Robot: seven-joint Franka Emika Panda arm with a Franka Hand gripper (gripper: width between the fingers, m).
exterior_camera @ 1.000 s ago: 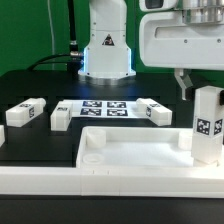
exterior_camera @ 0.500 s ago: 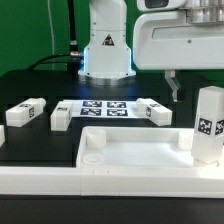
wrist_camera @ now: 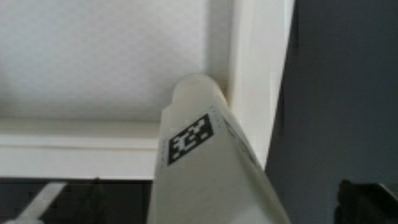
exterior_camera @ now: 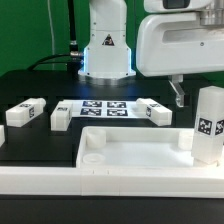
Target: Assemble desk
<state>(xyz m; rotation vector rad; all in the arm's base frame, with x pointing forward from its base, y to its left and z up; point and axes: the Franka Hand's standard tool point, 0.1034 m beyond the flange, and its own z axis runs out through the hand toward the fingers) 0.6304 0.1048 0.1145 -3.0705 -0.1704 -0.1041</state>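
The white tabletop [exterior_camera: 130, 136] lies rim-up at the front of the table. One white tagged leg [exterior_camera: 207, 124] stands upright in its corner socket on the exterior view's right. Three more legs lie on the black table behind: two on the left [exterior_camera: 25, 111] [exterior_camera: 60, 116] and one on the right [exterior_camera: 152, 110]. My gripper [exterior_camera: 186, 92] hangs just above and to the left of the upright leg's top, open and holding nothing. In the wrist view the leg [wrist_camera: 205, 150] rises between my dark fingers [wrist_camera: 365, 200], with the tabletop's floor [wrist_camera: 107, 60] behind it.
The marker board [exterior_camera: 103, 106] lies flat between the loose legs. The arm's white base [exterior_camera: 105, 50] stands behind it. A long white border bar [exterior_camera: 35, 168] runs along the front left, beside the tabletop.
My gripper has shifted slightly. The leg and the other parts have not moved.
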